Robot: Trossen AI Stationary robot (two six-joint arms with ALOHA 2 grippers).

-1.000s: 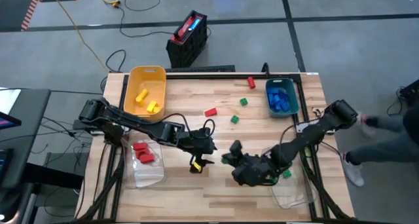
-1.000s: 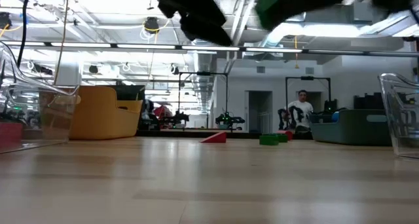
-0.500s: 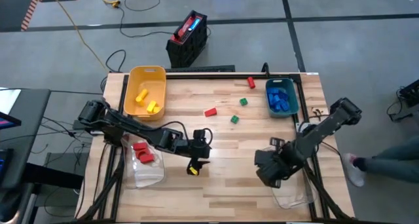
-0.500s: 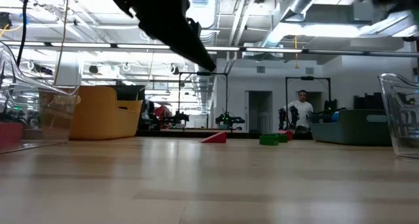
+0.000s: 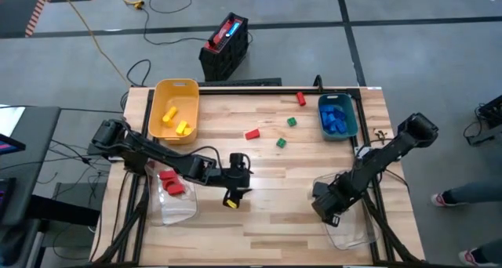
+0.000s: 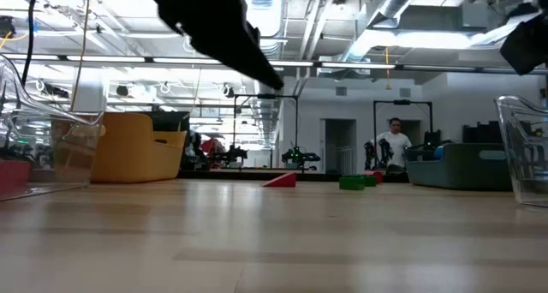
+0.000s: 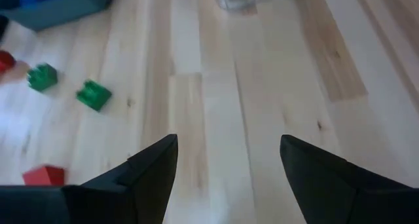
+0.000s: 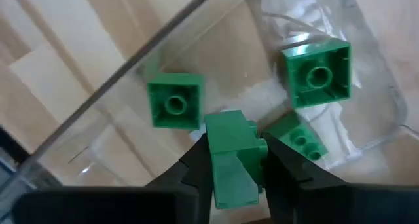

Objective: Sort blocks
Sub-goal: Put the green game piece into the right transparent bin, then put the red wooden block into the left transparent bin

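My right gripper (image 8: 234, 152) hovers over the clear bin (image 5: 351, 227) at the table's right near corner, shut on a green block (image 8: 230, 160). Three green blocks (image 8: 174, 101) lie on that bin's floor. My left gripper (image 7: 229, 145) is open and empty above the table's middle (image 5: 245, 174), pointing toward the right side. Loose blocks rest flat on the wood: a red one (image 5: 252, 133), two green ones (image 5: 291, 121) (image 5: 280, 143) and a red one (image 5: 300, 99) near the far edge. My right gripper pinches the green block between its two fingers (image 8: 196, 165), one on each side face (image 8: 216, 145). The fingers come from above, pointing down into the clear bin. The block is lifted clear, above the green blocks on the bin's floor.
A yellow bin (image 5: 174, 110) with yellow blocks sits at the far left and a teal bin (image 5: 337, 115) with blue blocks at the far right. A second clear bin (image 5: 174, 196) with red blocks stands near left. Bare wood lies between the arms.
My right gripper has travelled from the table's middle toward the right edge and now hangs over the clear bin, carrying the green block with it. My left arm has shifted a little toward the left edge.
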